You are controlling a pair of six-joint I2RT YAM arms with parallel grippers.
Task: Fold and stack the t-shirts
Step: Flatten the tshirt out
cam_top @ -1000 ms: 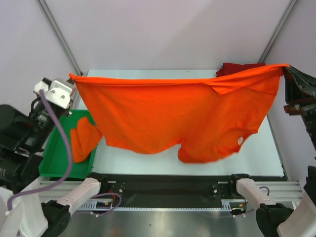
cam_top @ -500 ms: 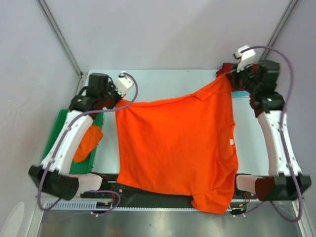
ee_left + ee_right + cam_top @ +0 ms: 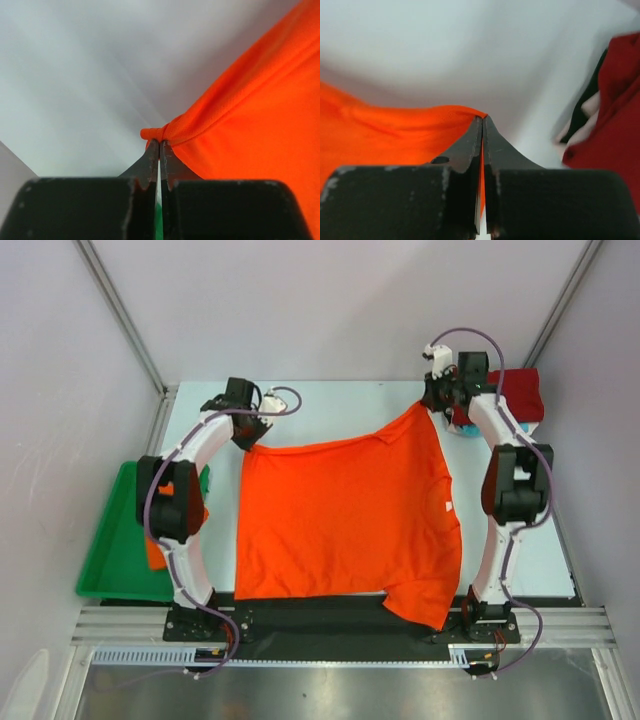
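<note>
A bright orange t-shirt (image 3: 345, 520) lies spread over the middle of the table, its lower right corner hanging over the front edge. My left gripper (image 3: 250, 440) is shut on its far left corner (image 3: 156, 133). My right gripper (image 3: 430, 405) is shut on its far right corner (image 3: 470, 112). Both arms reach to the far side of the table. A dark red shirt (image 3: 520, 395) lies folded at the far right and also shows in the right wrist view (image 3: 615, 115), with a bit of turquoise cloth (image 3: 465, 427) under it. Another orange shirt (image 3: 160, 545) lies in the green tray.
The green plastic tray (image 3: 120, 550) sits at the table's left edge. The white table (image 3: 330, 405) is bounded by grey walls at the back and sides. A black rail (image 3: 330, 615) runs along the front edge.
Both grippers have carried the orange shirt from hanging high down toward the table. The shirt now lies flatter and more spread on the surface.
</note>
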